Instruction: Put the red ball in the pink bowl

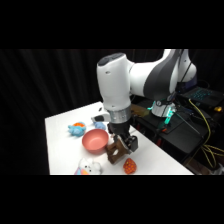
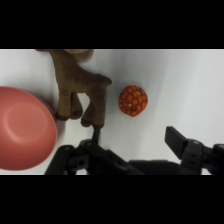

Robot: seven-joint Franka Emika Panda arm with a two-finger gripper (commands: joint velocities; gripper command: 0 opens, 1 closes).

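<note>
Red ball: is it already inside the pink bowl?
No. In the wrist view the red ball lies on the white table, apart from the pink bowl, with the brown figure between them.

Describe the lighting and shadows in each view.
Side view: black backdrop, the white table brightly lit, a green glow at the arm's base. Wrist view: even light, a soft highlight inside the pink bowl, faint shadow under the brown figure, the red ball clearly lit.
</note>
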